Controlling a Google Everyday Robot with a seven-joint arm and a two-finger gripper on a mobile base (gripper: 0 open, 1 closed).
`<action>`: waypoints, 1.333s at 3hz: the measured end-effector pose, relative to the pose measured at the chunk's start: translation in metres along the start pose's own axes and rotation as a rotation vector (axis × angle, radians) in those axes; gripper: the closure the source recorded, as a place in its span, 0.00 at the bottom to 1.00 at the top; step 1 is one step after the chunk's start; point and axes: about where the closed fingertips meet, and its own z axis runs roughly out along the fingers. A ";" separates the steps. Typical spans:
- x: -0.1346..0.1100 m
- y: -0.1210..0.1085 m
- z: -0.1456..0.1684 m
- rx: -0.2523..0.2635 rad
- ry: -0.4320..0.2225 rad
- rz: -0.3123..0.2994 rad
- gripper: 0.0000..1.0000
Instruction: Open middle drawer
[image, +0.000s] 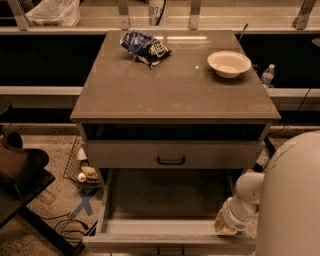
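The middle drawer (165, 241) stands pulled far out below the cabinet top, showing its dark empty inside, with its front panel at the bottom edge of the view. Above it, the upper drawer front (125, 154) with its black bar handle (171, 160) is closed. My gripper (225, 226) is at the open drawer's right front corner, low on the right, at the end of the white wrist (246, 192). My white arm housing (292, 200) hides much of it.
A blue snack bag (145, 47) and a white bowl (229, 63) sit on the cabinet top (170, 90). A water bottle (268, 75) stands behind at right. A dark chair (20, 175), a wire basket (82, 167) and floor cables lie at left.
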 end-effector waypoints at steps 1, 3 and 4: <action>-0.001 -0.010 0.016 0.009 -0.026 -0.015 1.00; -0.024 -0.021 0.064 0.020 -0.090 -0.112 1.00; -0.021 0.000 0.048 -0.015 -0.042 -0.110 1.00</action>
